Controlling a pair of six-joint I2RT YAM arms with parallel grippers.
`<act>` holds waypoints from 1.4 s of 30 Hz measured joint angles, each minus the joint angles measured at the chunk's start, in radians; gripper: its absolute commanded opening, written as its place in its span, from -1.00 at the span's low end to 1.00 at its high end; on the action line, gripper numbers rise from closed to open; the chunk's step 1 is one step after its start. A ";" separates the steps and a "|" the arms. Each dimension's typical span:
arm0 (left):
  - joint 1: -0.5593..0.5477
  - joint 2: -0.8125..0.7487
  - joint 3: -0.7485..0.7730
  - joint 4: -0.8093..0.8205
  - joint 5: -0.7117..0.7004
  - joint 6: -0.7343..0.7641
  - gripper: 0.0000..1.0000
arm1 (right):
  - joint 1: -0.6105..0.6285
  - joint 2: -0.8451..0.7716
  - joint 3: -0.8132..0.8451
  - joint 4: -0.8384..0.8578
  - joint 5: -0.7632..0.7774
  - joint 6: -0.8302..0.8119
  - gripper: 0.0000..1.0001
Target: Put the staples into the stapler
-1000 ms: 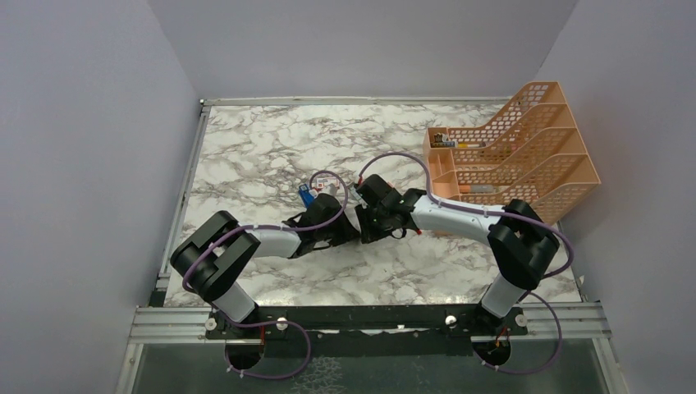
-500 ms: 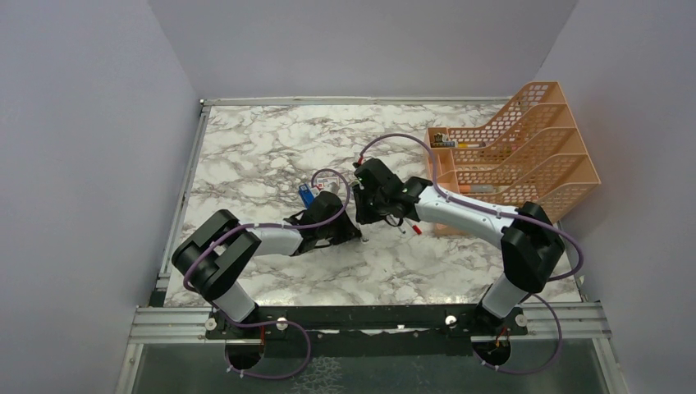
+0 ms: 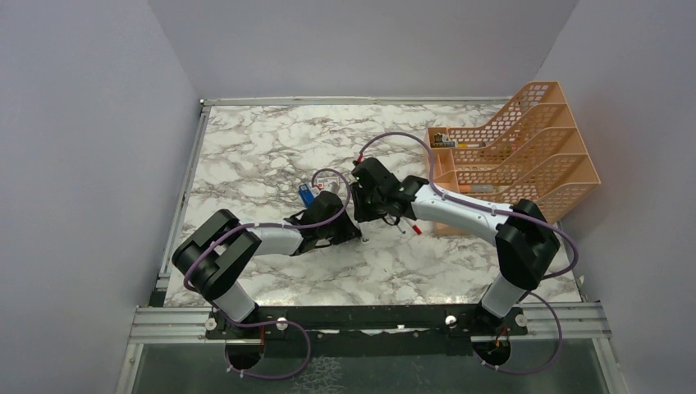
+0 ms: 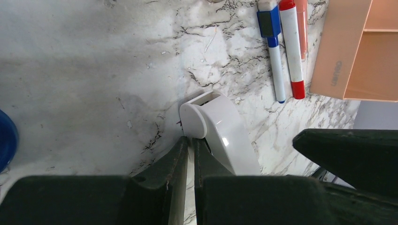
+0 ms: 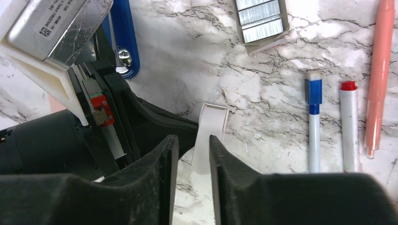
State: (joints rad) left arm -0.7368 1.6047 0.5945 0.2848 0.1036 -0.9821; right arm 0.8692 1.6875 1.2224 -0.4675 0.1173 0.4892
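Soft, even light falls from above on the marble bench (image 3: pixel 254 156); shadows under the arms (image 3: pixel 271 242) are faint. In the wrist views a white plastic piece (image 4: pixel 225 136) and a metal plate (image 5: pixel 56 28) show small glints, and the fingers (image 5: pixel 150 187) of the right hand (image 5: pixel 193 140) look soft-focused.

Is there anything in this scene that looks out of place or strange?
No. The left fingers appear shut on the white block, and the right fingers, apart, are lined up on it too. It is the stapler; the staples lie ungripped nearby.
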 measured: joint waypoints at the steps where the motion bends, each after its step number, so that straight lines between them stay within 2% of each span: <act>1: 0.000 0.000 0.000 0.000 0.000 0.000 -0.80 | 0.000 -0.002 -0.008 0.005 -0.003 0.000 -0.25; 14: 0.000 0.000 0.000 0.003 0.000 0.002 -0.81 | -0.001 0.016 -0.103 0.005 -0.079 0.000 -0.53; 25: 0.001 -0.003 0.000 -0.002 -0.003 0.007 -0.81 | -0.010 0.058 -0.069 -0.006 -0.081 0.001 -0.55; 29: 0.001 -0.005 0.000 -0.005 -0.004 0.007 -0.79 | -0.011 0.066 -0.052 -0.021 -0.078 0.000 -0.49; 35: -0.005 -0.015 0.006 -0.027 -0.018 0.018 -0.75 | -0.011 0.064 -0.053 -0.020 -0.080 -0.003 -0.12; 42: -0.005 -0.026 0.006 -0.045 -0.021 0.029 -0.74 | -0.009 0.050 -0.066 -0.023 -0.090 -0.015 -0.12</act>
State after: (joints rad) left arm -0.7422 1.5791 0.6003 0.2401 0.0826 -0.9531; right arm 0.8604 1.7370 1.1564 -0.4900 0.0273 0.4744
